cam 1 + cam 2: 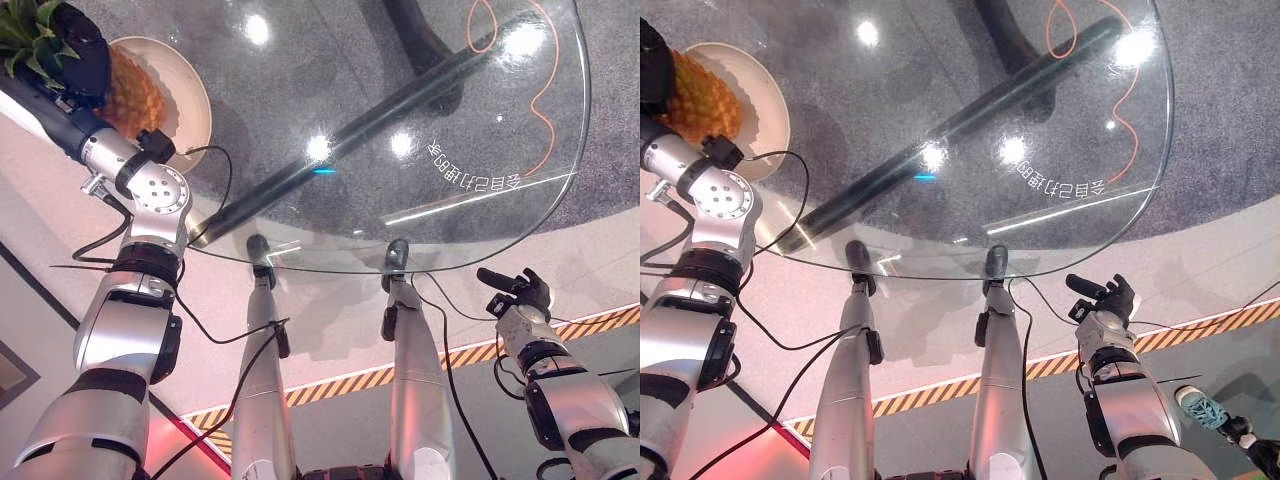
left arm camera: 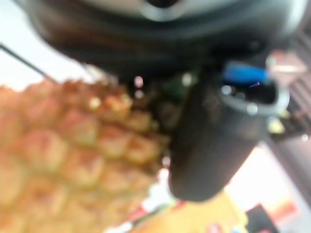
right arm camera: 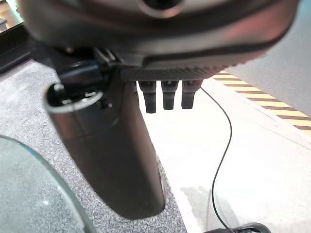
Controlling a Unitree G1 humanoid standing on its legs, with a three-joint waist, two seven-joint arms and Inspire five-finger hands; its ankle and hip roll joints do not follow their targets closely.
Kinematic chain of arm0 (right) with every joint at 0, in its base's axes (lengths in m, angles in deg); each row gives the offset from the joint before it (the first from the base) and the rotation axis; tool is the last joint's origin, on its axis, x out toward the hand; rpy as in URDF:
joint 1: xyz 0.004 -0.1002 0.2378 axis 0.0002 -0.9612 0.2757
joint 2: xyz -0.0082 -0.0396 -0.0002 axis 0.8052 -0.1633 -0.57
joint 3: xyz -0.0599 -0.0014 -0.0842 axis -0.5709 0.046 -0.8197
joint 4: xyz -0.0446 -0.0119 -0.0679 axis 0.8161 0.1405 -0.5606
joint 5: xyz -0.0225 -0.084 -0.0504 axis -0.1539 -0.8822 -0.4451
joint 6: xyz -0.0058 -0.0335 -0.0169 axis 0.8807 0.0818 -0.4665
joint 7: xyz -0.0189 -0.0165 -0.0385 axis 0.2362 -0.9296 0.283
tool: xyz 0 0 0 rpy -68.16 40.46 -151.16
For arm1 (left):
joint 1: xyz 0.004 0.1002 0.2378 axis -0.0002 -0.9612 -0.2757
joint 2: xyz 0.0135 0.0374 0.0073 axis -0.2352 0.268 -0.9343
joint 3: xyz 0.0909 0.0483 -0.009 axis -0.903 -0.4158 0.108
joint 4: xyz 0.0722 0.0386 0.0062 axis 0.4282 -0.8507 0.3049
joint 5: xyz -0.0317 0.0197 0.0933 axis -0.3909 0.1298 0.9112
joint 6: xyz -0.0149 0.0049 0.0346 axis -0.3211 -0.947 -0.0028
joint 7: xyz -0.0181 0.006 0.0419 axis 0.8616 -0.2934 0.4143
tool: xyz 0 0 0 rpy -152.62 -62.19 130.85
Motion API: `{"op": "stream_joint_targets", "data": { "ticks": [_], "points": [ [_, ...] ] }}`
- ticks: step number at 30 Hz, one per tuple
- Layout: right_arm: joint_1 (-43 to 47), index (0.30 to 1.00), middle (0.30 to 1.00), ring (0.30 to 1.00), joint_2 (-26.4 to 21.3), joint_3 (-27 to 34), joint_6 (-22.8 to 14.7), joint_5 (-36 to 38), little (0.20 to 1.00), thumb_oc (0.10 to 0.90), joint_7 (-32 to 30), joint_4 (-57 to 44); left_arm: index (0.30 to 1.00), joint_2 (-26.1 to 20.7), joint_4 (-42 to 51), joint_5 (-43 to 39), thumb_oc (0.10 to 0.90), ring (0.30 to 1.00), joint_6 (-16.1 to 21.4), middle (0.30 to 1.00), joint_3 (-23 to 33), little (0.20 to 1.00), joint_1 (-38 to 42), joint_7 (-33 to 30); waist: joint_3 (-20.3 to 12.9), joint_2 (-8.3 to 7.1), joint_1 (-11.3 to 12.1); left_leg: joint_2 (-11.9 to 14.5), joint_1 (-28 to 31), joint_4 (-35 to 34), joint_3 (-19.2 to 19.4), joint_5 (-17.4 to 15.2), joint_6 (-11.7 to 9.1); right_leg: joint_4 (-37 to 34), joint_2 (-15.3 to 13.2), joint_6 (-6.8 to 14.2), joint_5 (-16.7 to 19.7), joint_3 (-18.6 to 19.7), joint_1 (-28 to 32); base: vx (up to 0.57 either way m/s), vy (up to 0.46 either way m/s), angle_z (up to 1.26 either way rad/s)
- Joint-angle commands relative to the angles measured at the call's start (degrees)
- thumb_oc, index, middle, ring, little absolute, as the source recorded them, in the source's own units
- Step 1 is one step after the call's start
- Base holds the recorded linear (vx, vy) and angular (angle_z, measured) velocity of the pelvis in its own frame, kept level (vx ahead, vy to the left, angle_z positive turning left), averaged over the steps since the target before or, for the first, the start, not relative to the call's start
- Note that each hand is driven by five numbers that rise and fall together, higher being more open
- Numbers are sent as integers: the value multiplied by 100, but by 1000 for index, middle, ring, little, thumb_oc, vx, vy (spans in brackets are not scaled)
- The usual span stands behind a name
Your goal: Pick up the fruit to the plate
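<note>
A yellow-brown pineapple (image 1: 132,98) with green leaves lies over the cream plate (image 1: 190,105) at the far left of the round glass table (image 1: 400,100). My left hand (image 1: 78,48) is at its leafy end, fingers curled round the fruit. In the left wrist view the pineapple (image 2: 73,155) sits against the palm with the thumb (image 2: 209,145) beside it. Whether the fruit rests on the plate or hangs just above it I cannot tell. My right hand (image 1: 520,292) hangs off the table's near right edge, open and holding nothing; its straight fingers (image 3: 165,97) show in the right wrist view.
The glass top shows the table's dark base bar (image 1: 350,130) and grey carpet beneath. An orange printed line loops on the glass top at the far right. Yellow-black striped tape (image 1: 470,352) crosses the floor near me. A person's shoe (image 1: 1205,405) is at the lower right.
</note>
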Motion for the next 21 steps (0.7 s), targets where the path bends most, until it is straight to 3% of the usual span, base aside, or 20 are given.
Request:
{"op": "stream_joint_targets", "data": {
  "ticks": [1, 12, 14, 15, 21],
  "points": [
    [-221, 900, 900, 900, -184, -209, -143, -104, 900, 800, -149, 195, 300, -705, -134, 285, 100, 300, 430, 300, 18, 200, 930, -88, -136, -320, 117, 179, -225, 1165, -283, -1020, -221, -835, 284, -226, 547, -195, 332, 0, 0, 0],
    [-194, 900, 900, 900, -171, -260, -188, -94, 900, 800, -130, 185, 309, -704, -287, 217, 111, 309, 448, 309, -32, 211, 976, 73, -136, -362, 97, 198, -258, 1179, -292, -1011, -228, -843, 297, -220, 569, -187, 308, 0, 0, 0],
    [-197, 900, 900, 900, -167, -264, -191, -91, 900, 800, -130, 195, 385, -710, -310, 201, 199, 385, 459, 385, -21, 299, 963, 117, -136, -363, 99, 208, -246, 1173, -286, -1011, -229, -844, 294, -217, 571, -194, 316, 0, 0, 0],
    [-225, 900, 900, 900, -170, -277, -191, -86, 900, 800, -131, 195, 474, -709, -312, 178, 303, 474, 458, 474, -26, 403, 932, 132, -136, -360, 106, 217, -189, 1188, -283, -1076, -237, -829, 305, -214, 515, -195, 368, 0, 0, 0],
    [-186, 900, 900, 900, -184, -285, -189, -84, 900, 800, -166, 182, 549, -744, -339, 121, 391, 549, 470, 549, -35, 491, 963, 160, -136, -355, 96, 196, -245, 1179, -286, -1010, -228, -851, 297, -219, 573, -184, 320, 0, 0, 0]
  ]
}}
